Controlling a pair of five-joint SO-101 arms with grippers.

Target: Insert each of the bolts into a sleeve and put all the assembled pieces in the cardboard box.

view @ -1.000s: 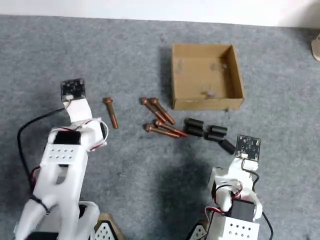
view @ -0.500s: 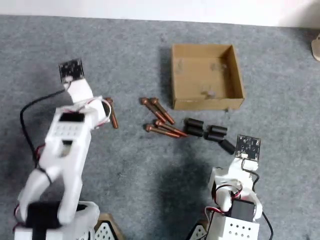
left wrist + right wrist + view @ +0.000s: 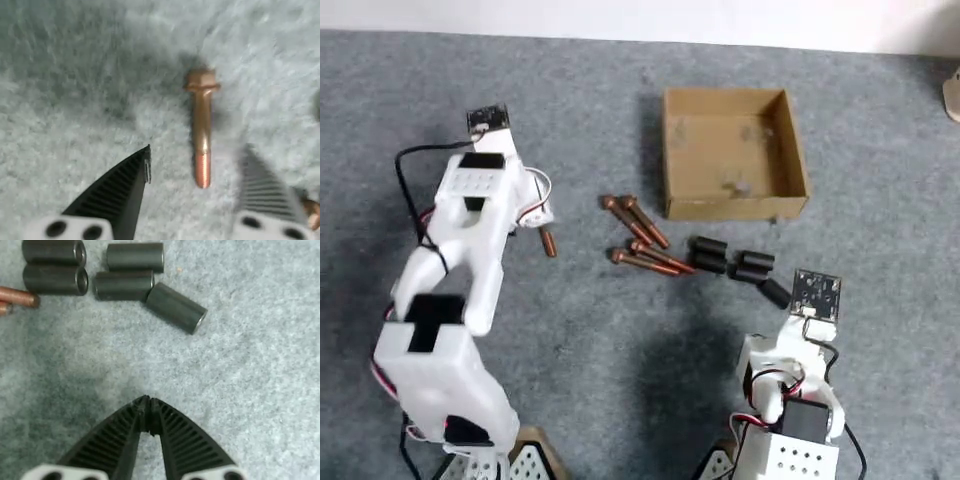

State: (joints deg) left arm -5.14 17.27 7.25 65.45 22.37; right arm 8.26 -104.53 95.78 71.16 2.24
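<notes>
Your left hand hangs with its fingers apart, one on each side of a lone copper-coloured hex-head bolt lying flat on the grey carpeted surface. Your right hand has its fingers pressed together on nothing, near five black cylindrical sleeves lying on their sides. Four more copper bolts lie clustered beside the sleeves, just by the open brown cardboard box.

High view looks down on the whole table; close wrist views share its lone bolt and sleeves.
</notes>
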